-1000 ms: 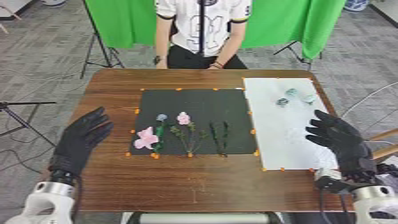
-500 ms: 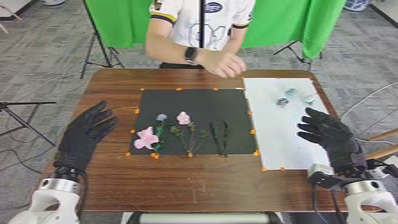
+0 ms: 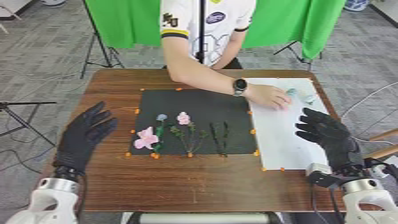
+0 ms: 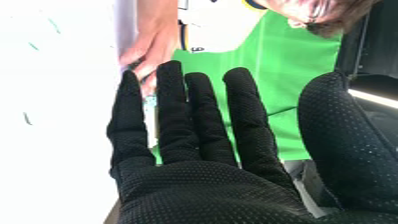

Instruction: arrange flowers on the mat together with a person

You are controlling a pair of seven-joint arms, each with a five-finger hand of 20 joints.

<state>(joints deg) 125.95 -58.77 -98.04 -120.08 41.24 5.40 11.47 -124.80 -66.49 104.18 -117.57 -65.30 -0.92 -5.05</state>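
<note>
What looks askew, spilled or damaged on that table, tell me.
Nothing looks spilled or damaged. One oddity: the two thin dark green stems at the right of the black rectangular mat have no blossoms on top, unlike the small pink flower beside them. They may simply be awaiting blooms.

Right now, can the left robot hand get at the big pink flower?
Probably yes: the left robot hand hovers left of the big pink flower, and the person's arm is farther back, clear of it.
</note>
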